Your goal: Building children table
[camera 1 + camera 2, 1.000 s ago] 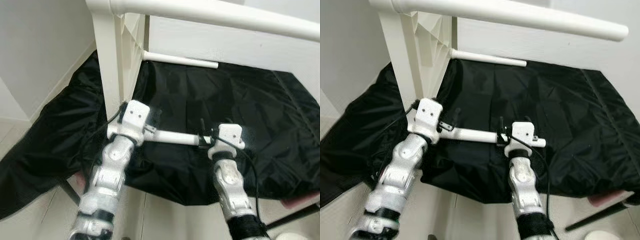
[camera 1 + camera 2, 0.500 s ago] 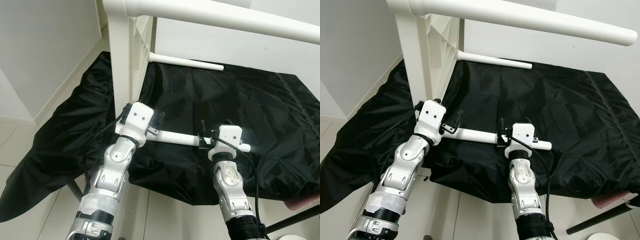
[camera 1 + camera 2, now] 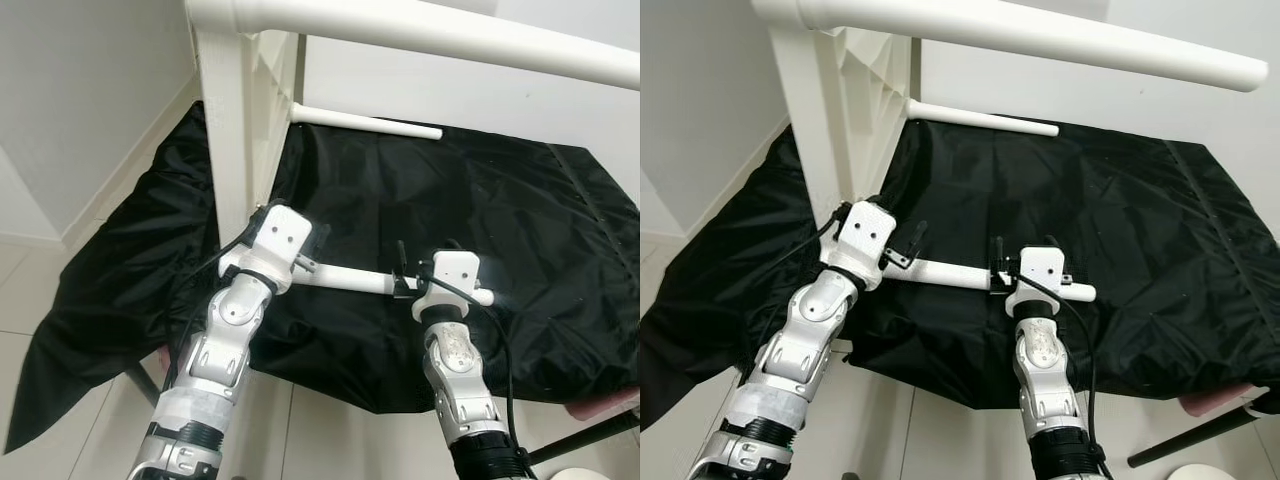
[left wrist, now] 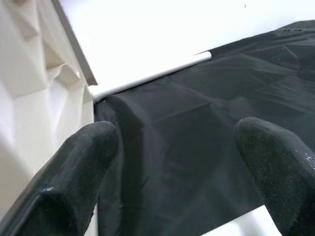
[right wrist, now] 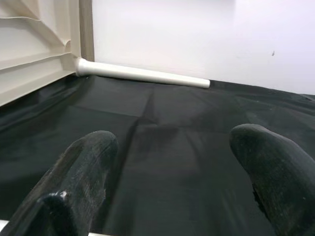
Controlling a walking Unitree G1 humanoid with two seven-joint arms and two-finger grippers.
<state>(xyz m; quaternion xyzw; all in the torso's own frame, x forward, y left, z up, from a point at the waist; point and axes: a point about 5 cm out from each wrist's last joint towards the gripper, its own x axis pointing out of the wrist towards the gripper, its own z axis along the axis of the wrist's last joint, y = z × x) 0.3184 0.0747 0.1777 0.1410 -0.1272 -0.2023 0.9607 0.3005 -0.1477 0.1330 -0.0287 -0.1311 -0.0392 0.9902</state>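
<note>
Presently, both arms work at one fitted white leg (image 3: pixel 355 280) that lies crosswise on the black sheet (image 3: pixel 480 200) covering the surface. The left pincer (image 3: pixel 312 250) stands at the leg's left end and the right pincer (image 3: pixel 405 272) toward its other end; in the wrist views both show their fingers (image 4: pixel 74 177) (image 5: pixel 78 172) spread, with a strip of white just below them, so whether the leg is actually gripped cannot be told. Beside the left arm rises the white table body (image 3: pixel 235 130), tipped on its side, its ribbed underside facing the sheet; one fitted leg (image 3: pixel 365 122) projects from it along the far edge of the sheet, and another thick leg (image 3: pixel 450 40) crosses overhead. Judged from this layout, the step in hand is handling the table by the leg already in its socket near the left arm. The next move would call for a firm hold, then moving or turning the table.
</note>
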